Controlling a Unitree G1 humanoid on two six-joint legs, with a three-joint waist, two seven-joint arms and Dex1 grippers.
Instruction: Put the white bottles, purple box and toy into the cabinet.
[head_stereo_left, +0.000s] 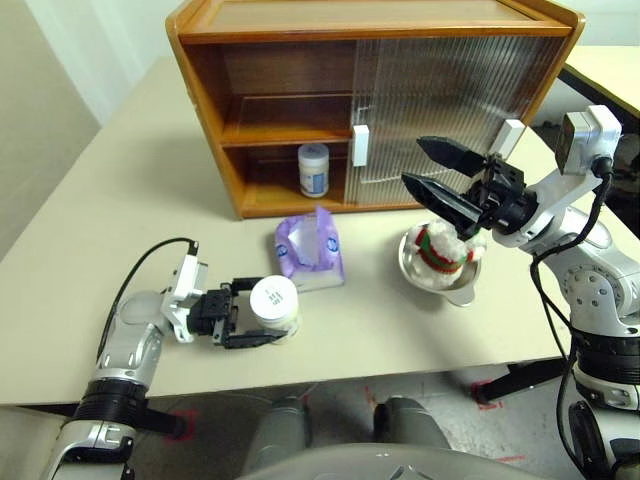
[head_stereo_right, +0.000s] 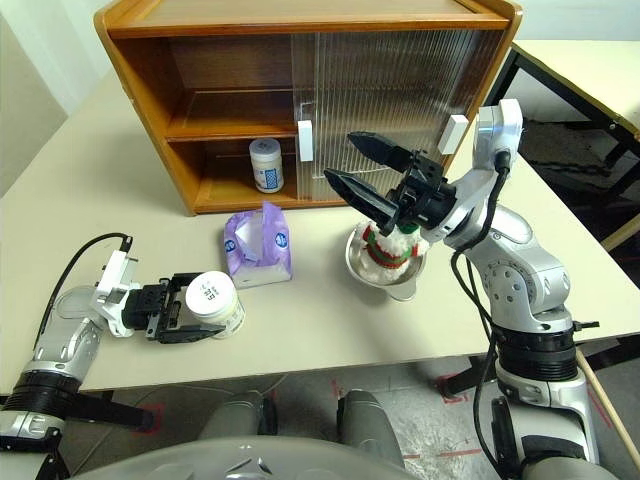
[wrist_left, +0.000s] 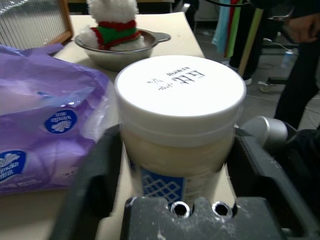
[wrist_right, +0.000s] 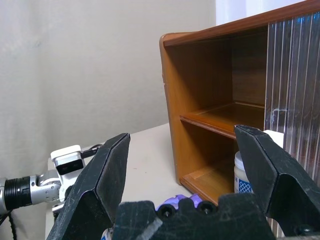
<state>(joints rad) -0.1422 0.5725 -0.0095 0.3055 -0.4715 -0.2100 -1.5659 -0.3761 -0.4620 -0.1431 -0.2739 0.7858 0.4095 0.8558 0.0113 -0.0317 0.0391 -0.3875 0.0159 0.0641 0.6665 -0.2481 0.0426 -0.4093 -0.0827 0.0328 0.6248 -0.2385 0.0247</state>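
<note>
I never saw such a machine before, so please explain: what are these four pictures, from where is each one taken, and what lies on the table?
This is a humanoid robot with two arms. Two pictures come from its head, looking down; the other two come from cameras on its wrists. The left gripper has its fingers around a white bottle on the table; whether it grips firmly I cannot tell. The right gripper is open, above a toy sitting in a metal bowl. A purple box of tissues lies between them. A second bottle stands in the cabinet.
</note>
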